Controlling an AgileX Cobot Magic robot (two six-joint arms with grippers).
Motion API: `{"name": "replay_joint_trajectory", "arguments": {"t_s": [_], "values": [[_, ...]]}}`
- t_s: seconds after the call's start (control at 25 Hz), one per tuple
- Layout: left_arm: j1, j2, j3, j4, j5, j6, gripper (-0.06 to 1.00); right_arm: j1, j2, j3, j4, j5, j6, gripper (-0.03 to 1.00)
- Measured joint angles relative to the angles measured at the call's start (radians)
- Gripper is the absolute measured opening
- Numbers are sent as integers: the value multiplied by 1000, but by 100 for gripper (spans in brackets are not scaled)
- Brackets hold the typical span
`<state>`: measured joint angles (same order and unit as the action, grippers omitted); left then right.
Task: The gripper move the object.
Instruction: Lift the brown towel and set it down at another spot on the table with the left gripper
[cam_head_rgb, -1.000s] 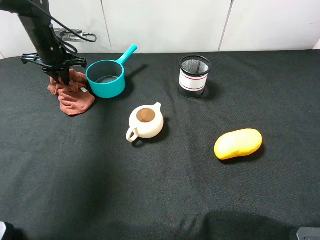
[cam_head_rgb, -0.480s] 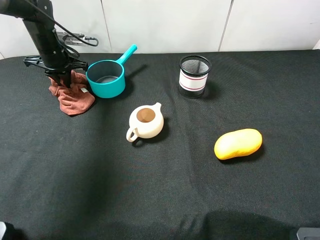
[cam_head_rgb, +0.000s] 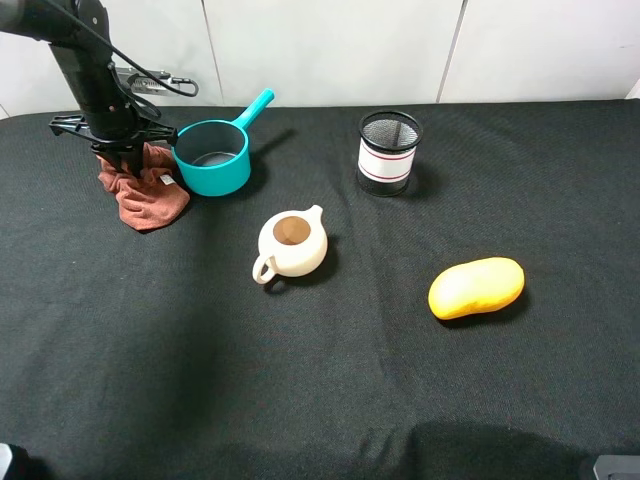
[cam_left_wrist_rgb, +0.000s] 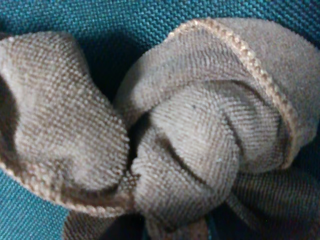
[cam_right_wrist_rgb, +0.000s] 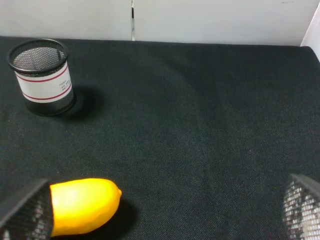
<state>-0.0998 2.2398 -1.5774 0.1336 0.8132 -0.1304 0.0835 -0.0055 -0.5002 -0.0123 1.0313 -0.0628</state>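
Observation:
A crumpled brown cloth (cam_head_rgb: 150, 200) lies at the far left of the black table, next to a teal saucepan (cam_head_rgb: 212, 165). My left gripper (cam_head_rgb: 127, 163) points straight down into the top of the cloth and looks shut on a bunch of it. The left wrist view is filled by the bunched cloth (cam_left_wrist_rgb: 190, 135), and the fingers are hidden there. My right gripper (cam_right_wrist_rgb: 162, 215) is open and empty, high above the table on the right. Its mesh-covered fingertips (cam_right_wrist_rgb: 25, 210) stand wide apart, with a yellow mango-shaped object (cam_right_wrist_rgb: 82, 205) in view beside one of them.
A cream teapot (cam_head_rgb: 292, 243) sits in the middle of the table. A black mesh pen cup (cam_head_rgb: 389, 152) stands at the back, also in the right wrist view (cam_right_wrist_rgb: 42, 77). The yellow object (cam_head_rgb: 476, 287) lies at the right. A white wall runs behind the table.
The left arm has come down a little onto the cloth. The cloth has shifted only slightly. The right arm has not moved.

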Motion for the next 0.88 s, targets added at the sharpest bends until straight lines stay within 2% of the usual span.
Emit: {"name": "replay_joint_trajectory", "arguments": {"t_s": [0.12, 0.2, 0.48, 0.6, 0.88], "values": [[-1, 0, 0, 0, 0, 0, 13, 0, 0, 0, 0, 0, 0, 69], [-1, 0, 0, 2, 0, 0, 17, 0, 0, 0, 0, 0, 0, 69], [-1, 5, 0, 0, 6, -13, 51, 0, 0, 0, 0, 0, 0, 69], [-1, 10, 0, -3, 10, -31, 61, 0, 0, 0, 0, 0, 0, 69], [-1, 11, 0, -4, 18, -38, 67, 0, 0, 0, 0, 0, 0, 69]]}}
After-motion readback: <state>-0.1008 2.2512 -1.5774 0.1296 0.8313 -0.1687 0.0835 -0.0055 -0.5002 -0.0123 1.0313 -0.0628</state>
